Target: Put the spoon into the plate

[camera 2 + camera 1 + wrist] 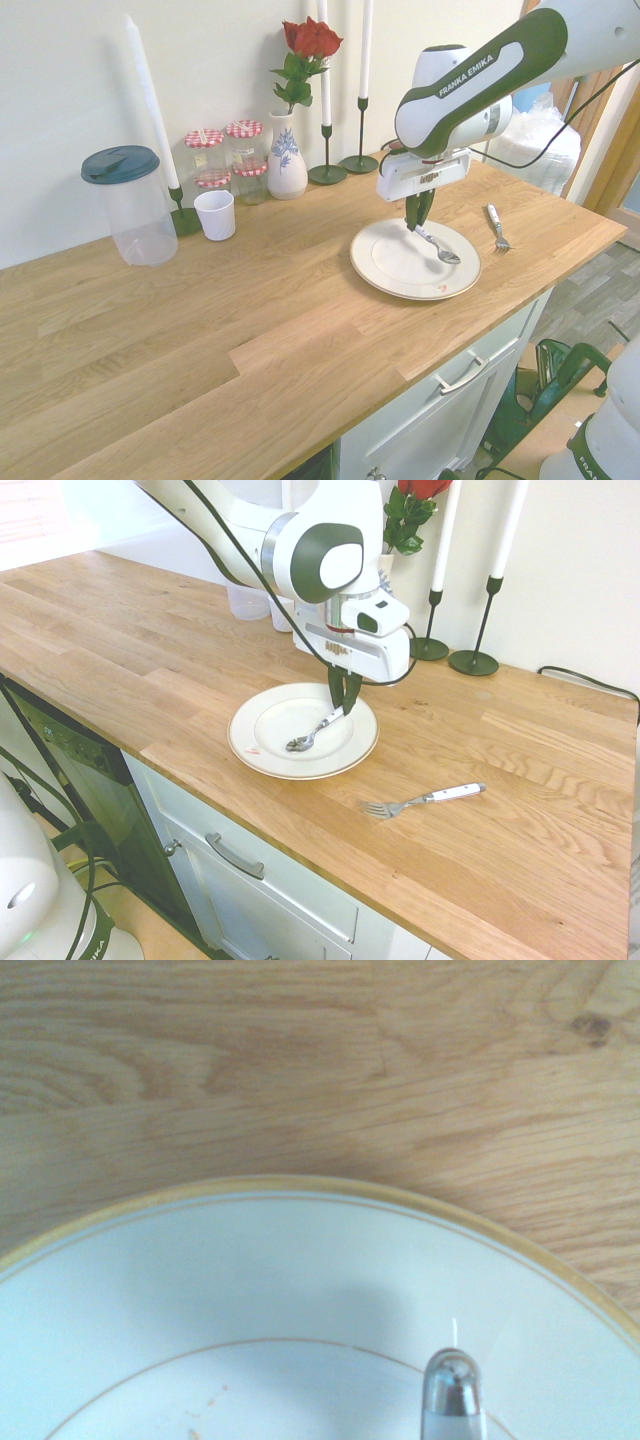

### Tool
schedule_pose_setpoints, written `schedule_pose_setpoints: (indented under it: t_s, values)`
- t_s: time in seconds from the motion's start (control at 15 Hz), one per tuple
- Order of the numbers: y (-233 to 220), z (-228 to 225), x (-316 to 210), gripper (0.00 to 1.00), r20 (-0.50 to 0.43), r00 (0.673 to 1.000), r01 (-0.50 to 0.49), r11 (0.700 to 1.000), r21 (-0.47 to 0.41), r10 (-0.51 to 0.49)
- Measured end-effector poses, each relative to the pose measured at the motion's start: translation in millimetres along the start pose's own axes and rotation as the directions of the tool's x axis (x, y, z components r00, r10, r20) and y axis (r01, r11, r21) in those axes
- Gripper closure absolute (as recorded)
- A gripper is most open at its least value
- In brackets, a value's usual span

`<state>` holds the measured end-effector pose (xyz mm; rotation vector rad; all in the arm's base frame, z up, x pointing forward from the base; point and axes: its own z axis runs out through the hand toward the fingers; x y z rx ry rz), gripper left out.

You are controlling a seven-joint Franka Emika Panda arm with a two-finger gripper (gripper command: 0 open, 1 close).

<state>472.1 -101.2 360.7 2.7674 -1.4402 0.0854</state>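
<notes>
The gripper [344,702] points straight down over the plate [262,760], clenched on the spoon [312,734] handle.

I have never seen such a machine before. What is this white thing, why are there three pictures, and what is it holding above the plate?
The white thing is a robot arm. At its end is a pincer with two fingers, pointing down and shut on the white handle of a small spoon. The spoon's metal bowl hangs low over the round cream plate, at or just above its surface.

Two pictures come from cameras standing in the room, on opposite sides of the arm, so the scene is seen from two different angles. The third comes from a camera on the arm's wrist, looking straight down: it shows the plate rim, the wooden counter and the end of the spoon handle.

A fork lies on the counter beside the plate. Further back stand candlesticks, a vase with a rose, jars, a cup and a plastic jug.
</notes>
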Motion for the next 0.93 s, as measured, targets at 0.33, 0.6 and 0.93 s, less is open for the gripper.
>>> schedule_pose_setpoints:
  t_s: [0.33, 0.6, 0.93]
  values:
    - [3, 9, -7, 0.0, 0.007, 1.0, 0.012, 1.0, -0.015, -0.012]
    - [0, 9, -9, 0.0, 0.0, 1.0, 0.02, 1.0, -0.018, -0.02]
    - [-7, -28, -24, 0.0, -0.032, 0.999, 0.044, 0.999, 0.013, -0.044]
